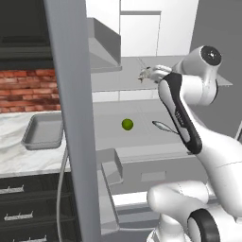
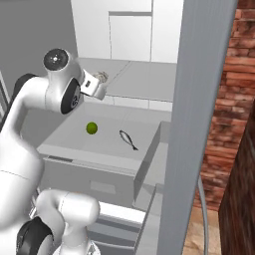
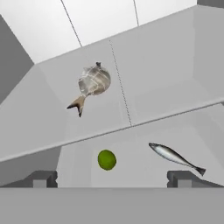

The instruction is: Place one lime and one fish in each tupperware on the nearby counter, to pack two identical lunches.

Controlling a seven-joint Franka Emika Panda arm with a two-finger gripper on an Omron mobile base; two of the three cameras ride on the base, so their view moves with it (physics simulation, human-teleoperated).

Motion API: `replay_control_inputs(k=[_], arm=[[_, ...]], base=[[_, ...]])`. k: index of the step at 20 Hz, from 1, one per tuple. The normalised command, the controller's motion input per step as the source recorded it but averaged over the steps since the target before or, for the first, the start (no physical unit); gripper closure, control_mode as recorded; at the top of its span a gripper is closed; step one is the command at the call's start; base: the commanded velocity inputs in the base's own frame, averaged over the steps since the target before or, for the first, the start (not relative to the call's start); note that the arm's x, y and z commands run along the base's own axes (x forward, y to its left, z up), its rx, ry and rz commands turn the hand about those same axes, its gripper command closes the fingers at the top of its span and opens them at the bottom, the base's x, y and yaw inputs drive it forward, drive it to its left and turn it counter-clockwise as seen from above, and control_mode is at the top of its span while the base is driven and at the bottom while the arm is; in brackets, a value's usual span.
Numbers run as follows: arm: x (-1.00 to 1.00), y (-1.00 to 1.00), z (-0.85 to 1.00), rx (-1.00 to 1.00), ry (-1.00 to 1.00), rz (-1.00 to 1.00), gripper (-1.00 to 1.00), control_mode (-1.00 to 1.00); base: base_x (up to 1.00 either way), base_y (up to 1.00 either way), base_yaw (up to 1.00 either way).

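While the fridge stands open, the gripper (image 3: 109, 181) hangs at the level of the upper shelf (image 2: 149, 79) with its jaws spread wide and nothing between them; the two dark fingertips (image 3: 40, 179) show apart at the bottom of the hand view, touching no food. On the lower shelf (image 2: 64, 137) a green lime (image 2: 91, 128) lies near the middle, and a slim silver fish (image 2: 128, 140) lies just beside it toward the shelf's front right edge, the two apart from each other. A second, rounder fish (image 3: 91, 85) with a pale mottled body and brownish tail rests on the upper shelf, about midway between its front and back edges, close to the arm's wrist in the base views. To the left of the grey fridge door (image 1: 71, 118), the marble counter (image 1: 14, 160) carries one shallow grey tupperware (image 1: 43, 131) near its right end, holding nothing visible. Black drawers (image 1: 28, 208) with silver handles sit under the counter, and a red brick wall (image 1: 28, 90) runs behind it.
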Motion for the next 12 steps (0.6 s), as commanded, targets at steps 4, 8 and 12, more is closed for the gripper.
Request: replay_control_inputs(k=[4, 8, 12], arm=[[0.96, 0.0, 0.54, 0.0, 0.0, 0.0, -1.0, -1.0], [0.94, 0.02, 0.21, 0.0, 0.05, 0.0, -1.0, -1.0], [0.42, 0.17, -0.03, 0.0, 0.05, 0.05, -1.0, -1.0]], base=[[0.0, 0.0, 0.0], [0.0, 0.0, 0.0], [0.0, 0.0, 0.0]])
